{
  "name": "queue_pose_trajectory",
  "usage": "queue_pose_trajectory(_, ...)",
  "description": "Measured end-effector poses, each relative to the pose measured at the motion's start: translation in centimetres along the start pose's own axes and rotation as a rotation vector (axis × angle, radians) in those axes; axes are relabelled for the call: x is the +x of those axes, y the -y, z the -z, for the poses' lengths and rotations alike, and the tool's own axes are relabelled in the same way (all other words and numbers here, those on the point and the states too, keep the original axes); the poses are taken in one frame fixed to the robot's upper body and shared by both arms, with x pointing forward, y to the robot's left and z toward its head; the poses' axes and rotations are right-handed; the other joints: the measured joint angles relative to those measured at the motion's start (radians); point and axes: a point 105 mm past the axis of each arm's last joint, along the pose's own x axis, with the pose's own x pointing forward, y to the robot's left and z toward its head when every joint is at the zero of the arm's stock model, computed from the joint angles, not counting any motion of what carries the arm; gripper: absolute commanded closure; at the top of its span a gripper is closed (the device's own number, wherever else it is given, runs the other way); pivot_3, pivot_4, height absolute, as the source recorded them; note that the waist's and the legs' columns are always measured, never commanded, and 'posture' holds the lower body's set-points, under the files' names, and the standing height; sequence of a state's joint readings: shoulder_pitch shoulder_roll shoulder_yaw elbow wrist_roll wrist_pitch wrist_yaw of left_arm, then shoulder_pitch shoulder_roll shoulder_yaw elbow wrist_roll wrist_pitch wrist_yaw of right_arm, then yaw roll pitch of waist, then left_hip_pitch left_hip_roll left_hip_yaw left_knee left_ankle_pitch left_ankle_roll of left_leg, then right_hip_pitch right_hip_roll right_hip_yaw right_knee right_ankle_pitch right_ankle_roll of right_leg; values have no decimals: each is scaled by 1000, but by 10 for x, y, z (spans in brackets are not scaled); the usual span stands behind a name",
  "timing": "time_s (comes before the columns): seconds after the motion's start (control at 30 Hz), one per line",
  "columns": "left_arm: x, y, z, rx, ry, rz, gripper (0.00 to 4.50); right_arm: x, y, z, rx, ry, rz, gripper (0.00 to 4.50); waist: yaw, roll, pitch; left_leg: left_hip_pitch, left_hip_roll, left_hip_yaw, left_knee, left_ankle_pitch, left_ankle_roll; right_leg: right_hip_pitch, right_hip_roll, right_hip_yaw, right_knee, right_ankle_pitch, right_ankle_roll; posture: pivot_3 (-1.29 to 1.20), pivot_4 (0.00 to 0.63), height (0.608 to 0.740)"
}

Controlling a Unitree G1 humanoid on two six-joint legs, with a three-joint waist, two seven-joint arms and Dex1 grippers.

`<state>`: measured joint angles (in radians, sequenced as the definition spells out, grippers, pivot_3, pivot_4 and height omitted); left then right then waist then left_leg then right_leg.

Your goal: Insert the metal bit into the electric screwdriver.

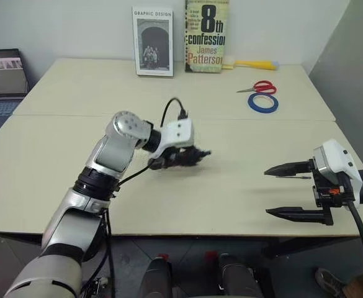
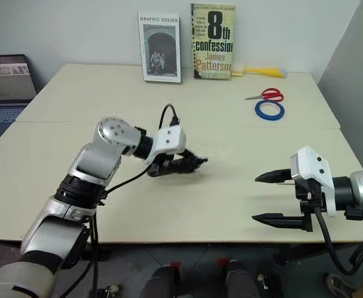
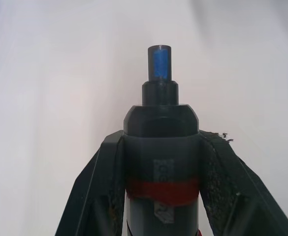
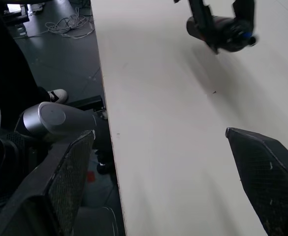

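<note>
The electric screwdriver [image 3: 161, 123], a black cylinder with a red band and a small blue tip, sits between the fingers of my left gripper [image 1: 193, 155], which is shut on it. That gripper hangs above the middle of the table, pointing right. The right wrist view catches the screwdriver's blue tip [image 4: 251, 37] from afar. My right gripper [image 1: 275, 191] stands open at the right, near the front edge, with nothing between its fingers. A thin dark rod, the metal bit [image 1: 296, 177], shows just below its upper finger; whether it touches the finger I cannot tell.
The cream table [image 1: 231, 205] carries two books [image 1: 206, 34] upright at the back wall. Red scissors [image 1: 259, 87], a blue tape roll [image 1: 263, 103] and a yellow tool [image 1: 255, 64] lie at the back right. A laptop [image 1: 1, 93] sits beyond the left edge.
</note>
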<state>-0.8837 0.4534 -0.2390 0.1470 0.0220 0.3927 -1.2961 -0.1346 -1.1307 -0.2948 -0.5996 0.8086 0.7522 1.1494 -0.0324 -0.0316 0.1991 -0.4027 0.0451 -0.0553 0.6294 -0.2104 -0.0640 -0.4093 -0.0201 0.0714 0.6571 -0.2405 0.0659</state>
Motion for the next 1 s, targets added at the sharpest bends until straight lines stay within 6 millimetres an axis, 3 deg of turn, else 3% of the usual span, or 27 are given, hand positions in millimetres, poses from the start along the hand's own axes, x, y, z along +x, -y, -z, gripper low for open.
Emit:
queue_pose_trajectory(0.13, 20, -12, -28, -47, 204, -156, 2856, -1, 2, 0, 4, 3, 8, 0, 0, 0, 0, 0, 0, 0, 0, 0, 0, 0, 0, 0, 0, 0, 1, 0, 150, 740)
queue_pose_trajectory(0.27, 27, -33, -49, -189, 480, -402, 2856, -2, 9, -7, -22, 30, 48, 0, 0, -1, 0, 1, 0, 0, 1, 0, 0, 1, 0, 1, 0, 2, 2, 0, 150, 740)
queue_pose_trajectory(0.47, 34, -31, -14, -310, 512, -566, 2856, 1, 14, -10, -18, 82, 102, 0, 0, 0, 0, 1, 0, 0, 1, 0, 0, 1, 1, 1, 0, 2, 2, 0, 150, 740)
queue_pose_trajectory(0.6, 40, -28, 11, -366, 484, -632, 2856, 2, 26, -31, -55, 208, 188, 0, 3, -1, 0, 1, -1, 0, 1, 0, 0, 1, 0, 1, 0, 2, 3, 0, 150, 740)
queue_pose_trajectory(0.73, 38, -29, 15, -354, 489, -662, 2856, -5, 30, -45, -78, 267, 216, 0, 6, -1, 0, 1, -1, 0, 1, 0, 0, 2, 0, 1, -2, 2, 3, 0, 150, 740)
queue_pose_trajectory(1.0, 33, -23, 20, -324, 502, -698, 2856, -5, 31, -46, -62, 276, 222, 0, 5, 0, 0, 1, -1, 0, 0, 0, 0, 3, 0, 1, -4, 2, 3, 0, 150, 740)
